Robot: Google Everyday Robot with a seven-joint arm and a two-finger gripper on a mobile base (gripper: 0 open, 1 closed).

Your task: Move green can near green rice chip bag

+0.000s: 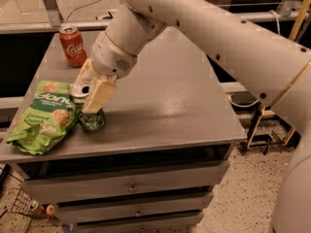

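The green can (90,120) stands upright on the grey table (165,106), its silver top showing, right beside the green rice chip bag (43,116). The bag lies flat at the table's front left corner and its right edge touches or nearly touches the can. My gripper (90,92) reaches down from the white arm and its cream fingers (98,95) are closed around the upper part of the can.
A red cola can (73,45) stands at the back left of the table. The table has drawers below and its front edge is close to the can. A metal frame stands at the right on the speckled floor.
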